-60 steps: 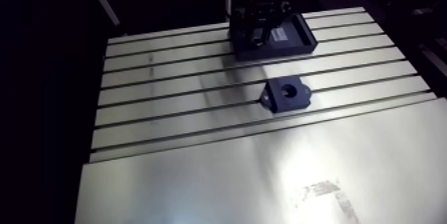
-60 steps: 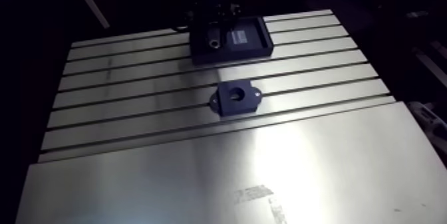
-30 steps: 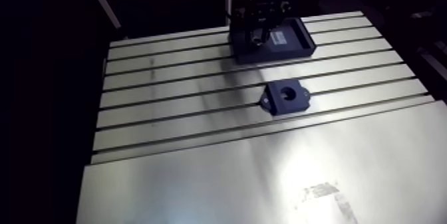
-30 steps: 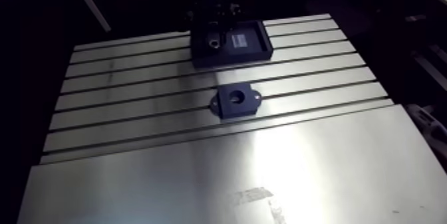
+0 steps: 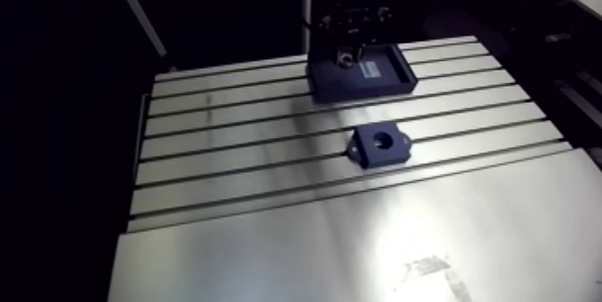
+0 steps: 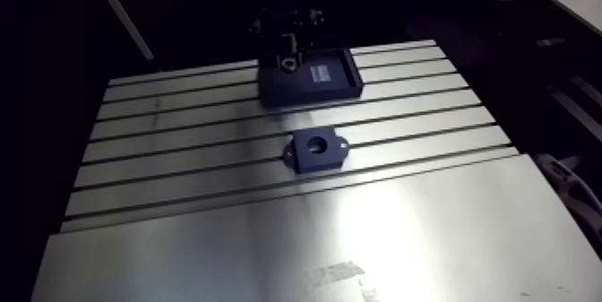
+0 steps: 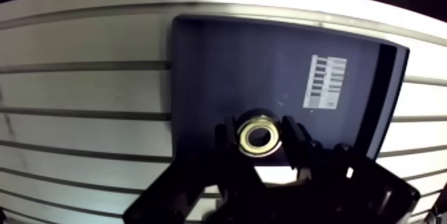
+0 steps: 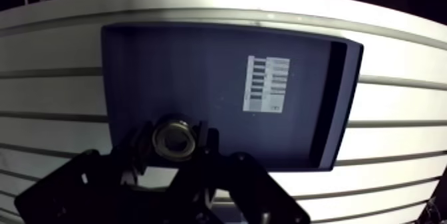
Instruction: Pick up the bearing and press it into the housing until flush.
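Your small metal ring bearing point(image 7: 246, 137), pale gold on its face, is clamped by its outer rim between the two dark fingers of the end effector point(image 7: 260, 136). It hangs over the floor of the shallow dark plastic tray point(image 7: 392, 100); you cannot tell whether it is clear of that floor.

Watch the grip. It looks like two narrow contacts on a round rim, so the ring could tilt in transit. A tilted ring would likely cock in the bore and jam short of flush. The fingers straddle the rim, so they may meet the top of the dark block-shaped housing point(image 5: 382, 144) before the ring seats.

That housing lies well apart from the tray on the slotted aluminium bench point(image 5: 251, 144). You cannot see whether it is fastened, so pressing might shift it.

The bearing lies flat, its bore facing the wrist camera. Being round, it has no long axis.
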